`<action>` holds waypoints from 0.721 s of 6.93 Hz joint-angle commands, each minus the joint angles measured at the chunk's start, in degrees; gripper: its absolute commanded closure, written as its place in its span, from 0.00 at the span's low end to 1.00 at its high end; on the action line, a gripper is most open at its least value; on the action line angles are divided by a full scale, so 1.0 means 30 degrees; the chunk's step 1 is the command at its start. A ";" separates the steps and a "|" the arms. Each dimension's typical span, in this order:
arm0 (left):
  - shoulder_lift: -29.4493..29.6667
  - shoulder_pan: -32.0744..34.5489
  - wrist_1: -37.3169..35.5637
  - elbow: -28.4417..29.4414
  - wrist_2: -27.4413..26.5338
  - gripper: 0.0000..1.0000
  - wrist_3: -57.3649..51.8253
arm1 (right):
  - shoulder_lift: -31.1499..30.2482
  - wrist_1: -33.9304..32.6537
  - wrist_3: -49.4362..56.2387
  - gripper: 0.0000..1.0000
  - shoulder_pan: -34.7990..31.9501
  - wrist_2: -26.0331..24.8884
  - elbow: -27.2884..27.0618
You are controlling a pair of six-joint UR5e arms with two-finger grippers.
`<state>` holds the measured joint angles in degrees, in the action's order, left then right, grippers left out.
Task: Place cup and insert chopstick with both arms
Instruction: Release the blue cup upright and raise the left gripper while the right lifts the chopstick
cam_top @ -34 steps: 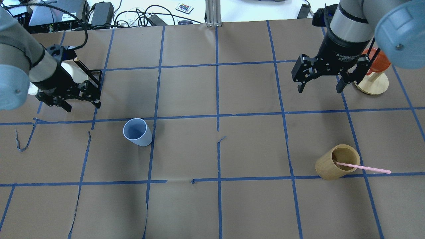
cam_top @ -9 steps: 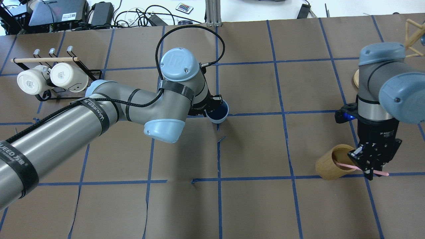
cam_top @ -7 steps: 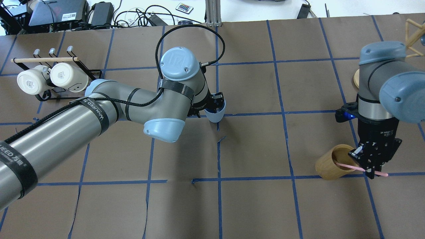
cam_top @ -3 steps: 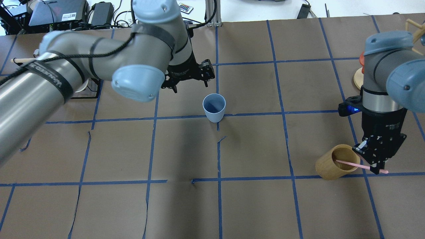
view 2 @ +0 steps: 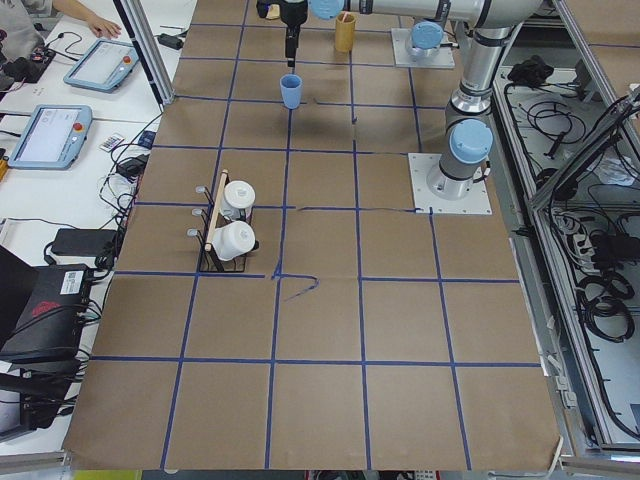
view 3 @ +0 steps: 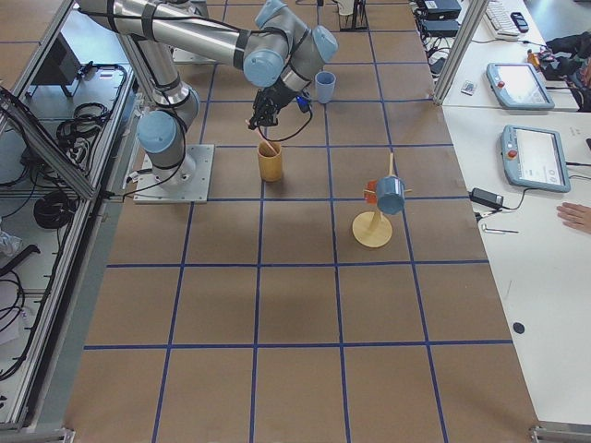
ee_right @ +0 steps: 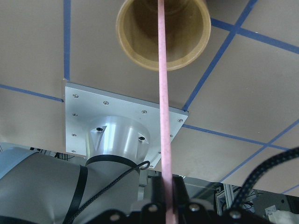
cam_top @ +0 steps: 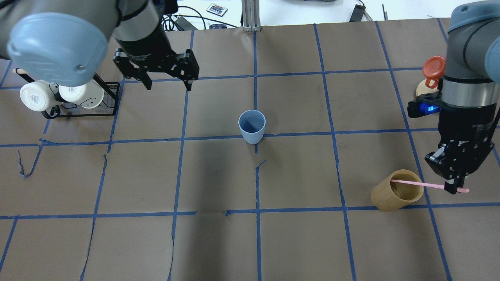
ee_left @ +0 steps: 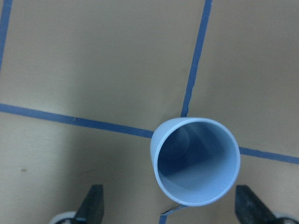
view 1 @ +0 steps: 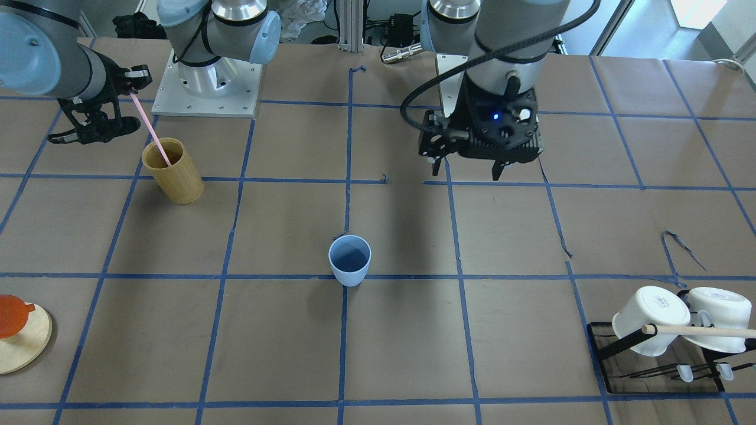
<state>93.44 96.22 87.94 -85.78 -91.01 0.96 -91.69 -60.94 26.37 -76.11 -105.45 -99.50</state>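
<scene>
The cup stands upright in the middle of the table. It sits right where two lines of blue tape cross. It is pale blue outside and darker blue inside, and nothing is in it. Nothing touches it.

The left gripper hangs high up over the table with its two fingers spread wide apart and nothing between them. Its wrist camera looks down into the mouth of the cup, and one black finger shows at each bottom corner of that view.

The chopstick is thin and pink. It is on the right side of the table, well apart from the cup. Its low end is inside the bamboo cup, and it leans out over the rim. The right gripper pinches the chopstick near its top end, with both fingers pressed tight on it.

On the far left of the table is a black wire rack. Two white mugs lie tipped on it. On the far right there is an orange thing on a round wooden stand.
</scene>
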 commanded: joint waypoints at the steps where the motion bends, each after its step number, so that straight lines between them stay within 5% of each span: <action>1: -0.1089 -0.1573 0.0513 -0.0552 0.0131 0.10 -0.1550 | 0.0066 0.2808 0.0001 0.84 -0.0031 0.0255 0.2714; 5: -0.1324 -0.1607 -0.1629 -0.1173 0.0074 0.00 -0.1319 | 0.1584 0.4052 -0.2078 0.85 -0.0671 0.2189 0.5476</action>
<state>89.55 91.29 83.39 -89.26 -90.85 -3.60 -88.77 -48.99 21.89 -77.01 -99.83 -84.94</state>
